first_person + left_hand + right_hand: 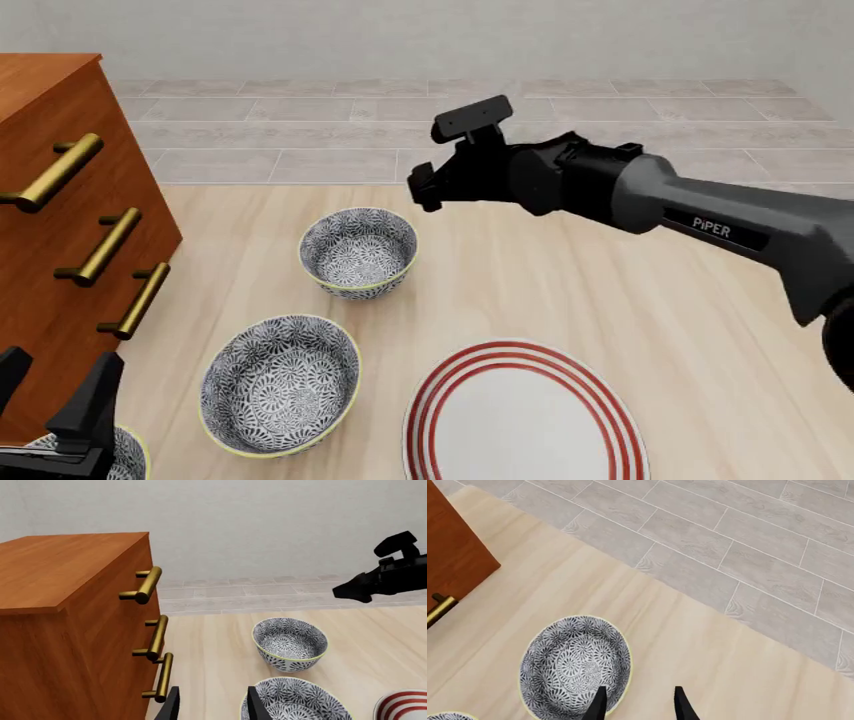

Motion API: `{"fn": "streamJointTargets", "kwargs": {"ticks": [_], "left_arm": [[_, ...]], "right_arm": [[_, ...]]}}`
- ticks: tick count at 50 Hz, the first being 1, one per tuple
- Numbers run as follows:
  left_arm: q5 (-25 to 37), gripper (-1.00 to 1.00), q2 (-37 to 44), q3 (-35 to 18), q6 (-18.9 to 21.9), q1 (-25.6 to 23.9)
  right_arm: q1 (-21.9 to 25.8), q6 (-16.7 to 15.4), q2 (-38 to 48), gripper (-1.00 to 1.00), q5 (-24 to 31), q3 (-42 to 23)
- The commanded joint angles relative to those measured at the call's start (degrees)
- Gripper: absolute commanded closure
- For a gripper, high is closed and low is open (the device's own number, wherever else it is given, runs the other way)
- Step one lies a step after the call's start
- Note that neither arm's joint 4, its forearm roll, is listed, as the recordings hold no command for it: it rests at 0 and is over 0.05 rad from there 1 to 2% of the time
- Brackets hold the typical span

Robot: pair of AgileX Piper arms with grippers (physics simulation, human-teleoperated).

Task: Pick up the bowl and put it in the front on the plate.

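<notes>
Blue-grey floral bowl [358,251], yellow rim

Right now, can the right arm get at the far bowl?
Probably yes. The right gripper hangs open just above the far bowl, one finger over its rim. Nothing lies between; the near bowl and plate sit apart.

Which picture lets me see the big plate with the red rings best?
The front view: nearly the whole plate shows there, cut only at the bottom edge. The left wrist view catches just a corner of it. The right wrist view doesn't show it.
</notes>
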Motion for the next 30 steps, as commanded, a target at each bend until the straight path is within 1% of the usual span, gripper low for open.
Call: {"fn": "streamJointTargets", "kwargs": {"ticks": [1,25,30], "left_arm": [[0.0,-1.0,0.0,0.0,0.0,0.0],[-0.8,-1.0,0.9,0.0,-0.1,-0.1],[-0.7,-1.0,0.7,0.0,-0.2,0.0]], "right_arm": [[0.5,0.2,2.5,-1.0,-0.8,-0.8],[1.5,1.1,6.1,-1.0,-2.7,-1.0],[1.9,1.2,7.2,-1.0,-4.1,-0.2]]}}
